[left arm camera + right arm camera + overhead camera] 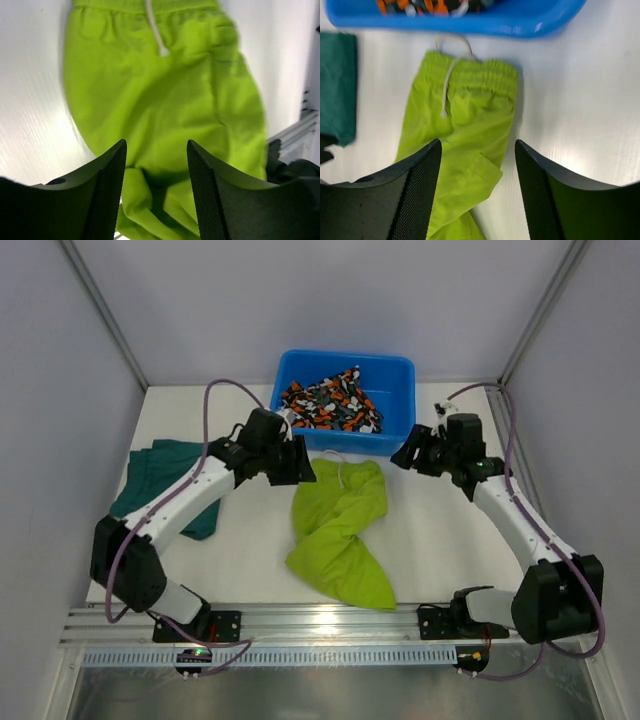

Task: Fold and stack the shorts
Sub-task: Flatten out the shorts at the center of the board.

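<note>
Lime shorts lie crumpled mid-table, elastic waistband gathered, white drawstring looping toward the blue plastic tub. Left gripper hovers over the soft cloth, ribbed black fingers parted, holding nothing. Right gripper hangs wide too, empty. Teal shorts lie folded flat at left; the camouflage shorts heap in the tub.

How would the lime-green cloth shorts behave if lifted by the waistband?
Probably floppy: the lime-green cloth shorts lie creased and twisted on the white table, so the legs would likely dangle. The loose white drawstring may swing or snag.
</note>
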Tool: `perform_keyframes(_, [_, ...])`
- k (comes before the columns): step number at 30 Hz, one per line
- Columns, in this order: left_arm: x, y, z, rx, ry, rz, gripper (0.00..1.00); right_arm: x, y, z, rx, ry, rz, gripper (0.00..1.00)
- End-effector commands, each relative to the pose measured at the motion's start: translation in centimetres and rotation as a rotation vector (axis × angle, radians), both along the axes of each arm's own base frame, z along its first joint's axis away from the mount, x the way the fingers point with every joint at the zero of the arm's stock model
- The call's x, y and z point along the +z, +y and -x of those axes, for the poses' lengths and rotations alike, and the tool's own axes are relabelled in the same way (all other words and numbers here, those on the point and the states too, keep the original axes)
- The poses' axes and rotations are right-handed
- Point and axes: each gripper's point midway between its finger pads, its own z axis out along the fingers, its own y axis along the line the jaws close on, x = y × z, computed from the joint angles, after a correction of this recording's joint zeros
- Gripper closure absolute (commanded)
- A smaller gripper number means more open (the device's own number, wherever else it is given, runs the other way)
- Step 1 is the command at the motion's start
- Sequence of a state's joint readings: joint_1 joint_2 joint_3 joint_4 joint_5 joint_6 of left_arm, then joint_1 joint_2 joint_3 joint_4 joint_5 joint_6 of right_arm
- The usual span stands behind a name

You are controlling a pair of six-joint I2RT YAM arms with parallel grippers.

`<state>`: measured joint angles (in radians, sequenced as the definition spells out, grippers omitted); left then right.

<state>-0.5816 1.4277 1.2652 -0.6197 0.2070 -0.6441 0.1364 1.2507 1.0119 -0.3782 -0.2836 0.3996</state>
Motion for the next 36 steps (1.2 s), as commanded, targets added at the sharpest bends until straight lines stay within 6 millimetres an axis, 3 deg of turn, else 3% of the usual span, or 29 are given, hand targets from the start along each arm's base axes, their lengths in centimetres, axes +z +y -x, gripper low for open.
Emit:
perform_keyframes(1, [-4.7,-0.3,-2.0,0.023,0.091,-0.066,0.47,-5.7,4.1,1.6,0.128,0.088,-0.034,0.35])
perform_keyframes(2, [-5.7,-0.6,-2.2,0.022,0.112,-0.067,0.47,-6.4,4.8,1.8,0.132,0.096,-0.028,0.34])
perform_keyframes(3, [-7.8,-0.9,-2.3,0.030,0.159,-0.079,0.48,-7.1,5.6,2.0,0.147,0.102,-0.025,0.34])
perform_keyframes(6, [-10.4,-1.8,-3.3,0.055,0.185,-0.060,0.48,-9.7,8.4,2.3,0.198,0.152,-0.011,0.34])
perform_keyframes(7, [-12.1,-2.2,-3.6,0.057,0.204,-0.060,0.49,-10.9,8.9,2.0,0.204,0.181,0.005,0.35])
perform_keyframes(9, [-13.7,-2.5,-3.5,0.055,0.237,-0.059,0.49,-11.5,10.1,2.3,0.236,0.206,0.015,0.46])
perform_keyframes(10, [-15.0,-2.7,-3.4,0.051,0.267,-0.063,0.61,-11.1,10.3,2.0,0.235,0.200,0.036,0.65])
perform_keyframes(13, [-14.7,-3.8,-3.8,0.022,0.267,-0.022,1.00,-8.2,11.0,1.6,0.257,0.122,0.088,0.95])
perform_keyframes(16, [-9.7,-3.8,-4.9,0.035,0.154,0.012,1.00,-1.8,10.7,0.9,0.282,-0.028,0.133,0.96])
perform_keyframes(17, [-5.0,-3.8,-5.4,0.035,0.054,0.065,1.00,0.1,10.2,0.6,0.268,-0.082,0.157,0.96])
perform_keyframes(18, [-2.5,-3.6,-5.4,0.037,0.007,0.085,1.00,3.5,10.0,1.2,0.273,-0.171,0.151,0.96])
perform_keyframes(20, [2.2,-3.3,-5.1,0.039,-0.089,0.141,1.00,7.8,9.9,2.2,0.315,-0.317,0.159,0.96])
perform_keyframes(21, [5.7,-2.7,-4.3,0.039,-0.158,0.184,1.00,10.6,10.1,4.0,0.338,-0.423,0.142,0.96])
perform_keyframes(24, [7.8,-0.9,-1.6,0.048,-0.197,0.190,1.00,12.0,9.7,6.8,0.354,-0.493,0.134,0.96])
perform_keyframes(26, [6.3,1.0,-0.1,0.094,-0.187,0.138,1.00,9.2,9.6,9.6,0.372,-0.430,0.112,0.96])
perform_keyframes(27, [4.7,2.5,1.5,0.123,-0.169,0.118,1.00,7.6,9.6,10.6,0.380,-0.401,0.102,0.96])
perform_keyframes(28, [3.7,3.5,2.2,0.150,-0.160,0.099,0.99,3.6,9.7,12.5,0.410,-0.342,0.098,0.96])
perform_keyframes(29, [2.9,4.2,2.6,0.169,-0.159,0.085,0.95,1.3,9.9,13.6,0.402,-0.281,0.059,0.96])
perform_keyframes(30, [2.1,4.7,3.2,0.174,-0.149,0.080,0.86,-0.6,10.2,14.7,0.415,-0.241,0.038,0.96])
perform_keyframes(31, [1.1,5.2,4.0,0.179,-0.140,0.076,0.71,-4.4,10.0,16.1,0.424,-0.182,0.033,0.90])
perform_keyframes(33, [0.6,5.1,4.5,0.164,-0.121,0.082,0.64,-7.1,10.8,18.3,0.429,-0.095,-0.012,0.77])
perform_keyframes(34, [0.2,5.0,4.5,0.158,-0.109,0.079,0.61,-8.7,10.4,18.8,0.414,-0.061,0.004,0.63])
perform_keyframes(36, [-0.1,5.2,4.2,0.171,-0.102,0.055,0.61,-8.8,10.2,19.5,0.389,-0.036,0.003,0.55])
